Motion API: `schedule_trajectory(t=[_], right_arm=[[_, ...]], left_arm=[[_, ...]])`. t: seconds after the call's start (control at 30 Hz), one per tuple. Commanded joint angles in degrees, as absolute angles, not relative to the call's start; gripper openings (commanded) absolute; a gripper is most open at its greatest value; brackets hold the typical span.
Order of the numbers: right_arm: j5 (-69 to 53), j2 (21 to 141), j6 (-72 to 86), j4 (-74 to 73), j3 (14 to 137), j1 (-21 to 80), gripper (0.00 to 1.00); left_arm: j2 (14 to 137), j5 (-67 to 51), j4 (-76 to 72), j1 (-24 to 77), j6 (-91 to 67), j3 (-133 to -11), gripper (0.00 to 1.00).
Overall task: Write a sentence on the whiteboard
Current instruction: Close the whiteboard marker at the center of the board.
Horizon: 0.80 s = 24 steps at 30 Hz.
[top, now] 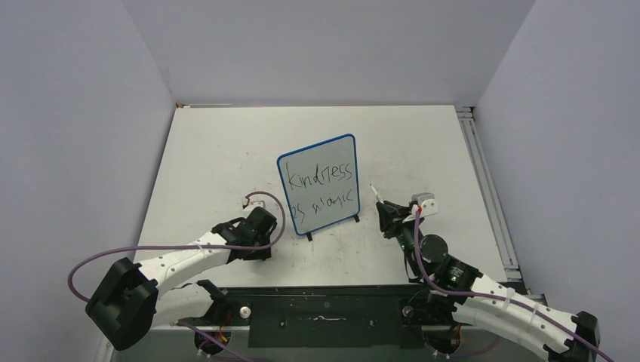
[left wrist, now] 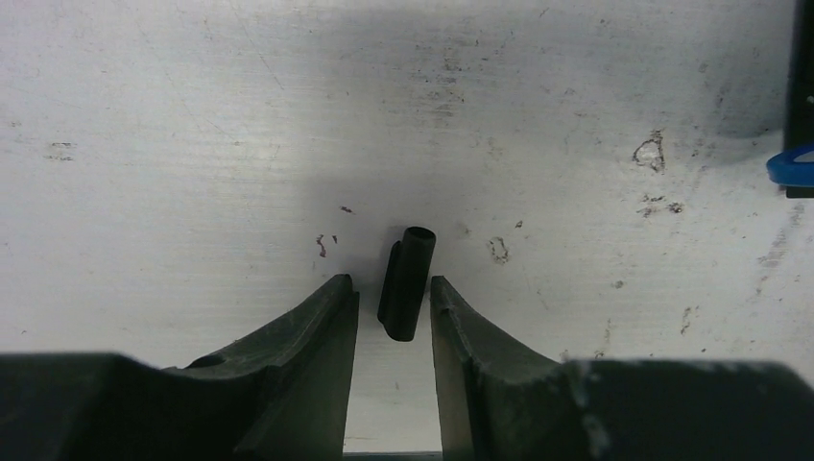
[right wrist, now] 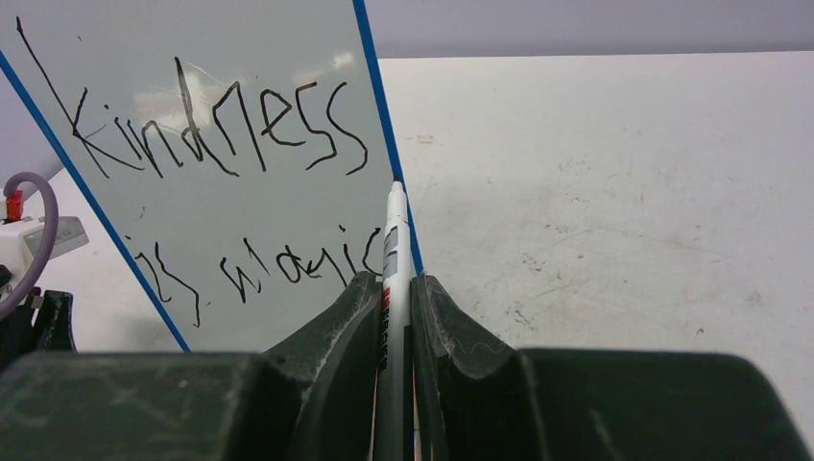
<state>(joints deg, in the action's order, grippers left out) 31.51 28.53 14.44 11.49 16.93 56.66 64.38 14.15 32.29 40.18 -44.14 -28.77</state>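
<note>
The whiteboard (top: 317,185) with a thin blue frame stands upright on two black feet at the table's middle. The sentence (top: 323,177), black handwriting in two lines, reads "Kindness is magic"; it also shows in the right wrist view (right wrist: 221,134). My right gripper (right wrist: 394,280) is shut on a white marker (right wrist: 394,230), tip up, just right of the board's edge; from above, this gripper (top: 386,215) sits right of the board. My left gripper (left wrist: 391,283) is open, low over the table, with a black marker cap (left wrist: 411,259) lying between its fingertips. From above, it (top: 260,230) sits left of the board.
The scuffed white table (top: 423,143) is walled by grey panels at the back and sides. A metal rail (top: 483,173) runs along its right edge. A purple cable (top: 275,207) loops above the left wrist. The board's foot (left wrist: 799,96) shows at the right of the left wrist view.
</note>
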Motion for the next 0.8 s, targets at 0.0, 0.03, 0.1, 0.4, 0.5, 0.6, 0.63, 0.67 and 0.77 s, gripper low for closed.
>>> schedule_trajectory(t=[0.0,0.03,0.1,0.4,0.5,0.6,0.63,0.67,0.77], right_arm=[[31.5,29.5,15.2,13.7,17.0,56.6,0.10],[31.5,29.7,15.2,13.7,17.0,56.6,0.10],[31.6,29.7,15.3,13.6,17.2,56.6,0.10],[30.1,28.1,15.8,10.3,19.7,56.6,0.10],[29.0,27.0,16.2,6.0,22.6,56.6,0.09],[25.7,26.3,16.4,1.8,25.6,56.6,0.09],[24.0,26.0,16.4,0.7,26.6,56.6,0.09],[22.2,26.0,16.4,0.2,27.5,56.6,0.09],[17.2,27.0,17.2,-3.3,30.4,56.6,0.07]], left_arm=[[67.1,16.3,32.8,41.9,-45.1,-30.3,0.30],[67.6,16.7,33.3,42.3,-45.6,-30.4,0.27],[68.2,17.8,34.2,43.1,-46.3,-30.8,0.22],[65.0,20.9,36.6,44.4,-49.5,-31.7,0.00],[57.5,22.3,37.9,44.4,-49.7,-33.5,0.00],[51.1,24.8,39.9,44.3,-46.8,-37.2,0.00],[49.9,26.0,41.3,44.4,-45.6,-38.9,0.00],[48.8,27.3,42.7,44.4,-44.4,-40.5,0.00],[45.9,30.8,47.0,44.4,-40.3,-45.2,0.00]])
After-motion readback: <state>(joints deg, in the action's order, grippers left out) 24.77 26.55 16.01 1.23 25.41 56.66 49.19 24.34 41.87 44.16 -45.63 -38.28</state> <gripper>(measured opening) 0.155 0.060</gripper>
